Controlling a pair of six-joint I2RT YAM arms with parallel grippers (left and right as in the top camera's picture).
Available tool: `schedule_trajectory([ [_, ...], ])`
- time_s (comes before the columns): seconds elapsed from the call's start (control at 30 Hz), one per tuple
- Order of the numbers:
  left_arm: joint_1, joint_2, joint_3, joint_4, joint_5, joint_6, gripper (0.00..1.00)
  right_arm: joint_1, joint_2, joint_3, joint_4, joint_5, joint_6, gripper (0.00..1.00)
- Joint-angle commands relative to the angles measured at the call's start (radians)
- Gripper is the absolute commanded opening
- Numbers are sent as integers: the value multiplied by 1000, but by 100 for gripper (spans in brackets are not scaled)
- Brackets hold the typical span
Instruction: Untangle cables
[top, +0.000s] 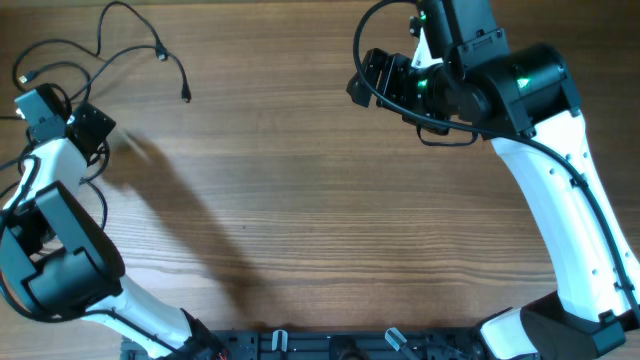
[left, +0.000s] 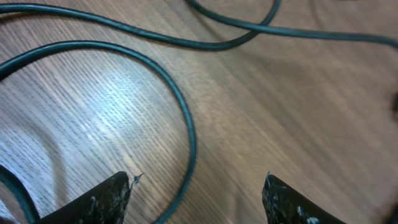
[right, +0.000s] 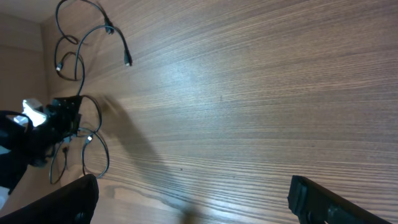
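Seemingly approaching: hovering with the left gripper (left: 196, 190) partly open, empty, astride a loop of the cables (left: 191, 134) in the far-left corner, right gripper (right: 193, 186) agape far right; next, probably lowering to pinch one strand.

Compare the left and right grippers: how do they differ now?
The left gripper sits close over the cables, one loop passing between its fingers; the right gripper hangs over bare table, away from them. The left gripper is near the table; the right gripper looks well above it. Both are open and empty.
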Motion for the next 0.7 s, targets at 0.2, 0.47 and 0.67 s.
schedule_trajectory([
  [0.2,62,31,4,64,-237,51,68,-2,10,17,-1,-3,8,100],
  [0.47,138,28,19,41,-234,40,77,-2,12,17,18,-3,10,100],
  [0.67,138,-19,19,-10,-233,-198,73,-2,22,17,13,-3,9,100],
])
